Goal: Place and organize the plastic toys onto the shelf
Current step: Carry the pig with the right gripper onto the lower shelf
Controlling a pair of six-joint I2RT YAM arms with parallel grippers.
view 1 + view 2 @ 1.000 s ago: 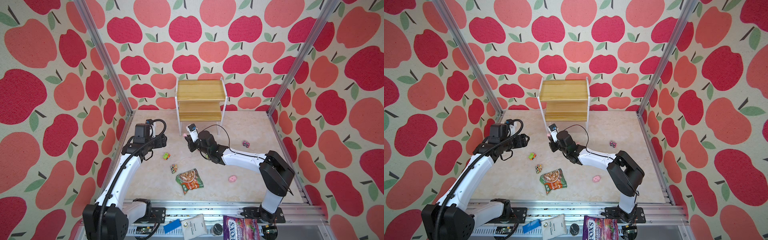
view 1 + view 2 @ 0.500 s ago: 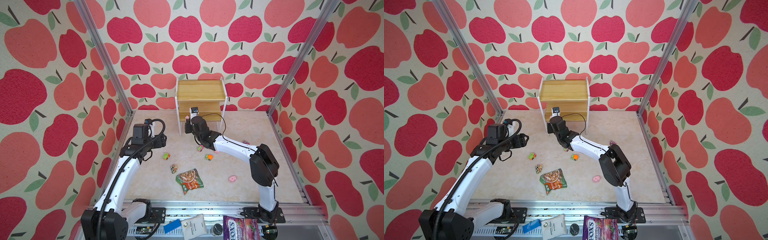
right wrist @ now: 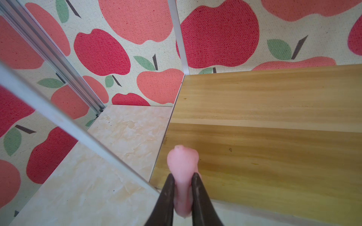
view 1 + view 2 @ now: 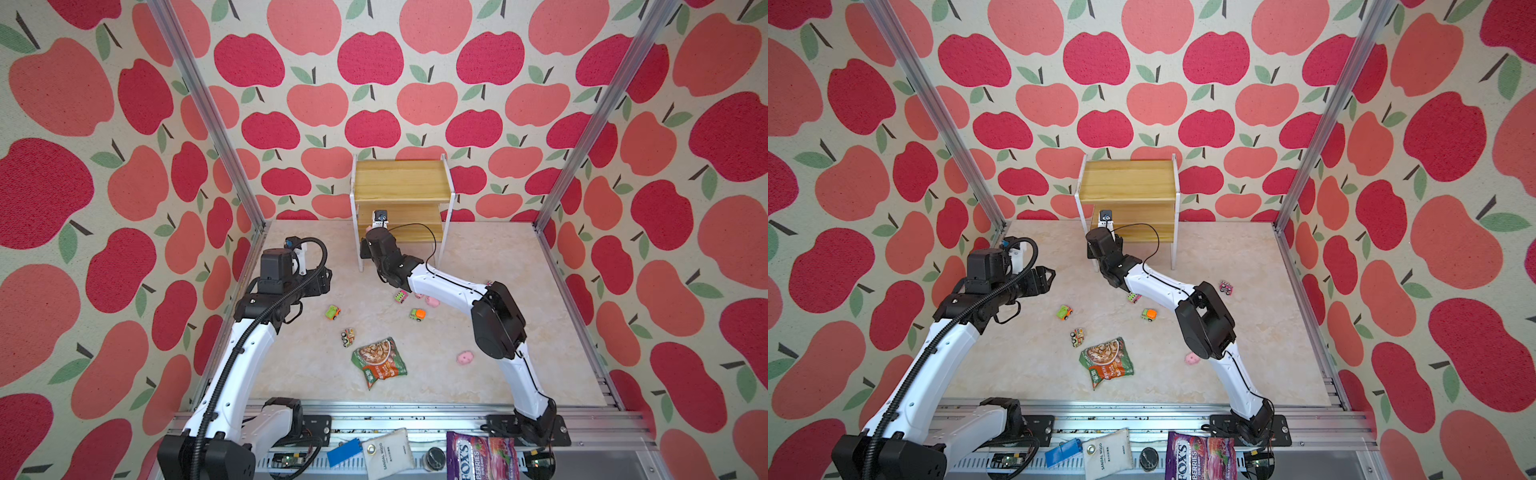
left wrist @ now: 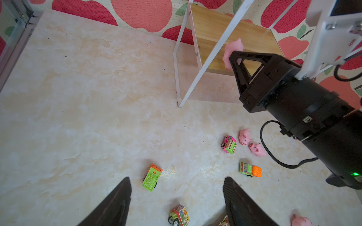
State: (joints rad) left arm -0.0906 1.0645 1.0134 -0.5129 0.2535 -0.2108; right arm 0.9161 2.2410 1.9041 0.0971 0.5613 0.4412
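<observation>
- Pink pig (image 3: 183,166) pinched between the narrow-set jaws of the right end effector (image 3: 183,177). Its free end sticks forward past the tips.
- Shelf (image 4: 401,183): the lower board (image 3: 264,146) lies ahead of and under the pig, which hangs over the board's near left corner, just inside the white frame bar (image 5: 197,78). Touching or just above: cannot tell.
- Pig's long axis points toward the board's back edge.
- Judgement: carry it further in before letting go, because the board's edge is close on that side.
- Left end effector (image 5: 177,179) is wide open and empty above the counter (image 5: 78,97), with the green truck (image 5: 151,179) just ahead. It is the nearer arm for that truck.
</observation>
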